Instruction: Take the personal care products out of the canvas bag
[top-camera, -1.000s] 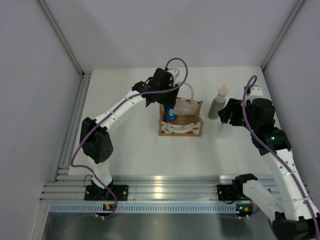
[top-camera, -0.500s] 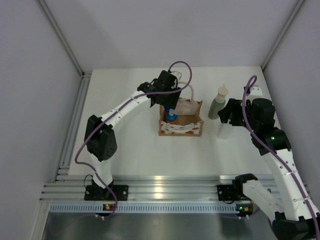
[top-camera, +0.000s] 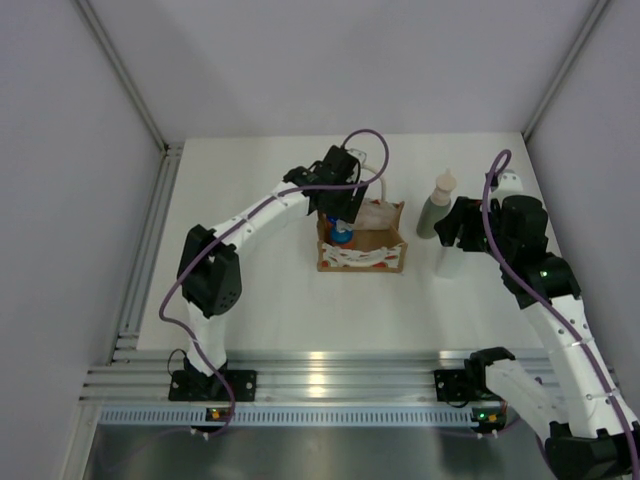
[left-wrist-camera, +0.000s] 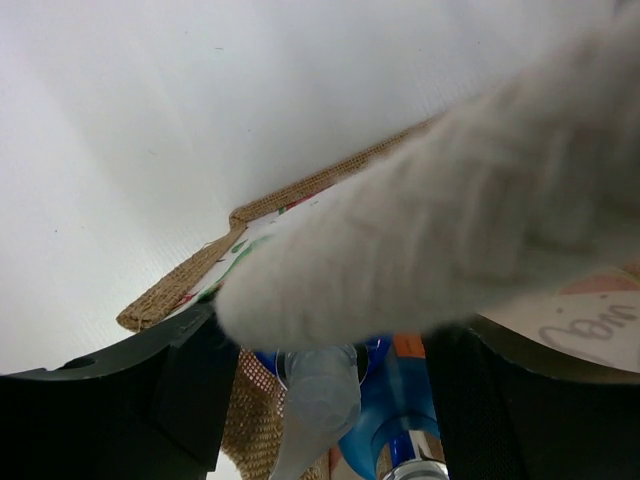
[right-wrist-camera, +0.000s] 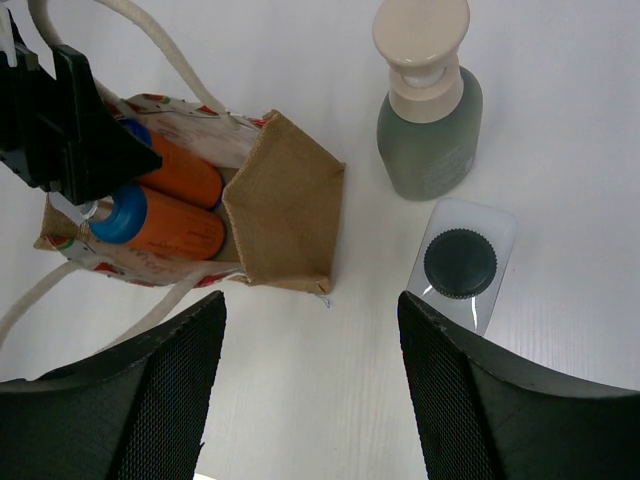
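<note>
The canvas bag (top-camera: 375, 258) stands mid-table, open on top. Two orange bottles (right-wrist-camera: 175, 228) with blue tops stand side by side in its left half. My left gripper (top-camera: 340, 218) is open and reaches down into the bag's left end, its fingers either side of a blue-and-clear top (left-wrist-camera: 400, 430). The bag's cream handle (left-wrist-camera: 450, 200) blurs across the left wrist view. The grey-green bottle (top-camera: 436, 207) and the translucent bottle (top-camera: 450, 262) stand on the table right of the bag. My right gripper (right-wrist-camera: 310, 400) is open and empty above the table between bag and translucent bottle (right-wrist-camera: 462, 265).
The grey-green bottle (right-wrist-camera: 430, 125) stands just behind the translucent one, near the table's right edge. Grey walls close the table at the back and sides. An aluminium rail (top-camera: 320, 380) runs along the near edge.
My left gripper has moved down, further into the bag's left end over the orange bottles. The right arm and the two bottles on the table have not moved.
</note>
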